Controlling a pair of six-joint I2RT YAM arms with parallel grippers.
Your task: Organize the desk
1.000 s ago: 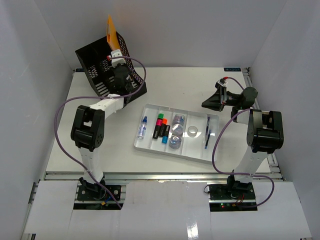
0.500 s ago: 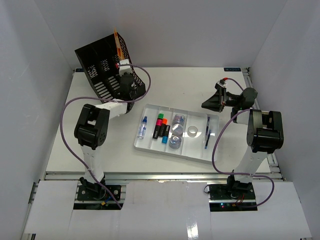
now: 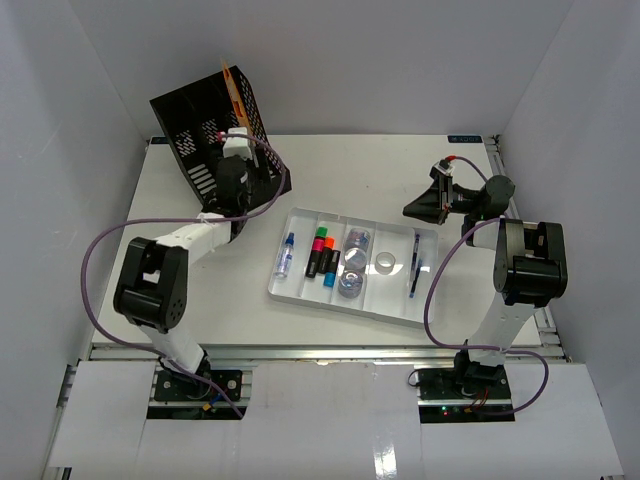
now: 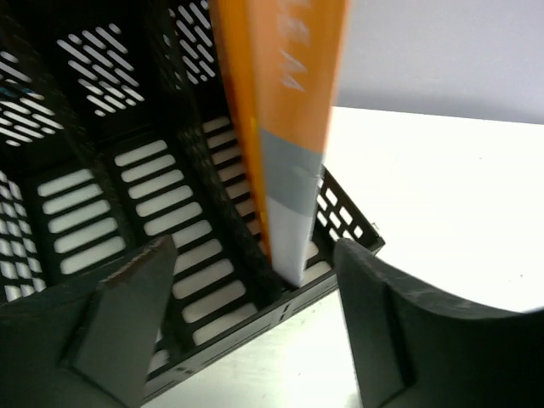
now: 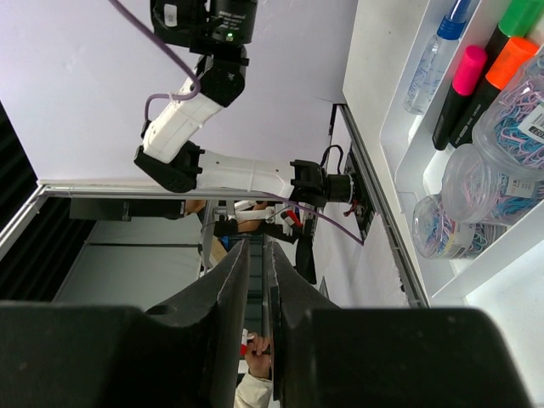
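Desk (image 3: 330,170) holds tray (image 3: 298,225), black basket (image 3: 190,125) (orange folder (image 4: 280,68) inside); left gripper (image 4: 255,251) spread; right gripper (image 5: 259,255) closed.

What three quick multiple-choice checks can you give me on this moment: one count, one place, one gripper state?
1. How many clip jars sit in the white tray? A one; B three; C six.
2. The orange folder stands in: A the tray; B the black rack; C neither.
3. The left gripper's jaws are: A shut on the folder; B shut and empty; C wide open.
Answers: 1 B, three round jars sit in a row. 2 B, its lower edge rests inside the rack. 3 C, both fingers stand clear of the folder, one on either side.
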